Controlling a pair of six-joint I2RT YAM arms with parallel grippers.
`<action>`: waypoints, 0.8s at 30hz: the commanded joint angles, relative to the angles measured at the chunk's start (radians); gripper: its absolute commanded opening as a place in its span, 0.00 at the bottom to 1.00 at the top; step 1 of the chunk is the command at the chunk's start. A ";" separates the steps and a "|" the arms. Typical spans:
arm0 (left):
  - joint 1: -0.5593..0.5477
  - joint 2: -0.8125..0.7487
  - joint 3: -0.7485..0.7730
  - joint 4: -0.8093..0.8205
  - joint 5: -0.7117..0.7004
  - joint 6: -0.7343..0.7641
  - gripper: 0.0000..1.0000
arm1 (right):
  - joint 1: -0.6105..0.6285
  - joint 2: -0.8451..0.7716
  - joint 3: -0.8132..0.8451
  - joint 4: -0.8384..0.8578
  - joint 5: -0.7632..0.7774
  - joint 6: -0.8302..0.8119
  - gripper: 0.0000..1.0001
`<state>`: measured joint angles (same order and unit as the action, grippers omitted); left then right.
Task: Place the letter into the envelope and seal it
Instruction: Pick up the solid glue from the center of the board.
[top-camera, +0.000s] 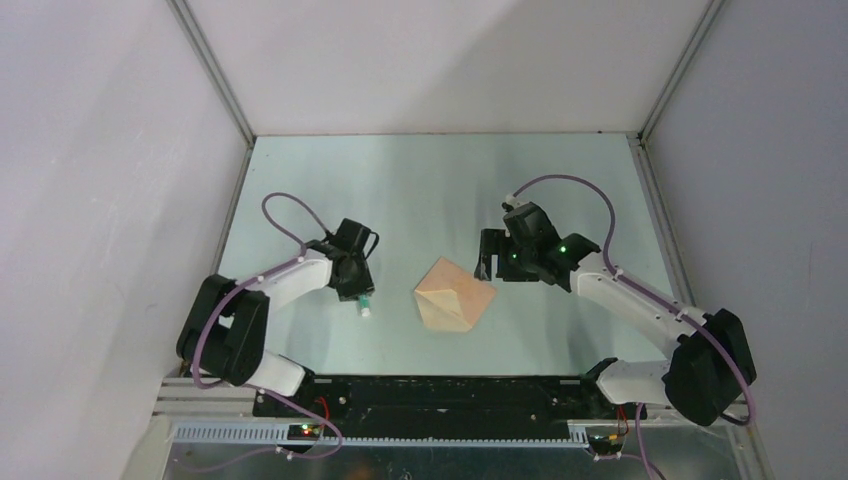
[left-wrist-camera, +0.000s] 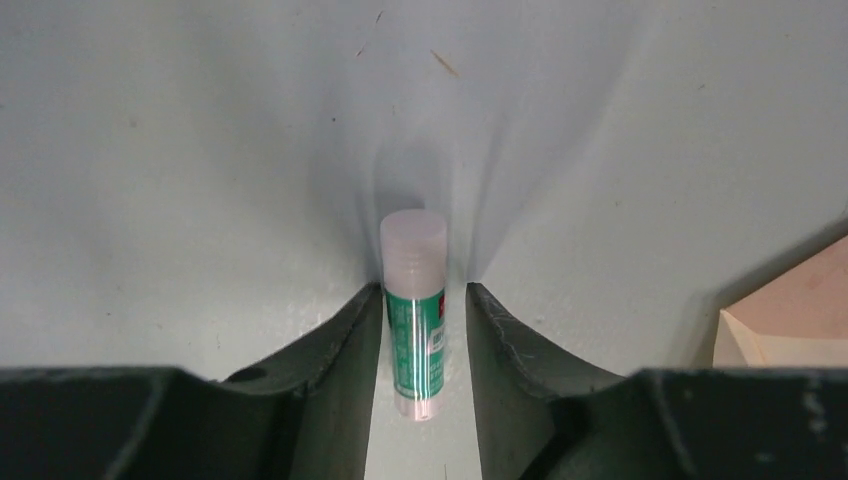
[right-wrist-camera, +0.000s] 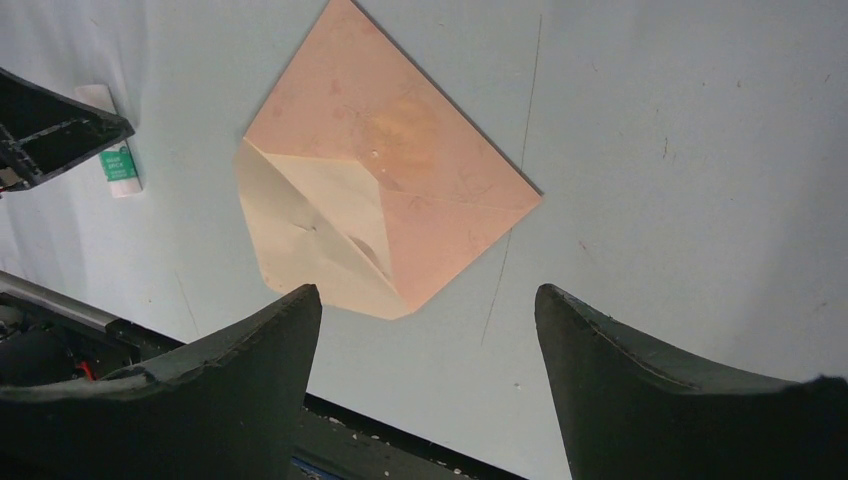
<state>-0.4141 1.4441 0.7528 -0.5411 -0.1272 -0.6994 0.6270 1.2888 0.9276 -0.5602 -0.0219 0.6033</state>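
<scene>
The tan envelope (top-camera: 455, 297) lies flat mid-table, turned like a diamond, its flap (right-wrist-camera: 300, 230) open and showing the paler cream inside. The letter does not show as a separate sheet. A green-labelled glue stick (left-wrist-camera: 414, 300) lies on the table between the fingers of my left gripper (left-wrist-camera: 423, 292). The left finger touches it and a thin gap shows at the right finger. In the top view this gripper (top-camera: 362, 292) sits left of the envelope. My right gripper (right-wrist-camera: 427, 292) hangs open and empty above the table just right of the envelope (right-wrist-camera: 400, 190).
A corner of the envelope (left-wrist-camera: 790, 320) shows at the right edge of the left wrist view. The black base rail (top-camera: 440, 390) runs along the near table edge. Grey walls enclose the table on three sides.
</scene>
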 joint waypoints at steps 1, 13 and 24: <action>-0.007 0.049 0.007 0.053 0.013 -0.006 0.41 | 0.004 -0.036 -0.005 0.001 0.014 0.015 0.81; -0.008 -0.089 0.033 0.136 0.281 0.001 0.00 | -0.003 -0.119 0.005 -0.016 -0.015 0.032 0.84; -0.036 -0.390 0.094 0.401 0.528 -0.386 0.00 | 0.222 -0.286 -0.160 0.488 0.033 0.115 0.87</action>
<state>-0.4213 1.0939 0.7982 -0.2295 0.3271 -0.9184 0.7586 1.0435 0.8211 -0.3634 -0.0715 0.7002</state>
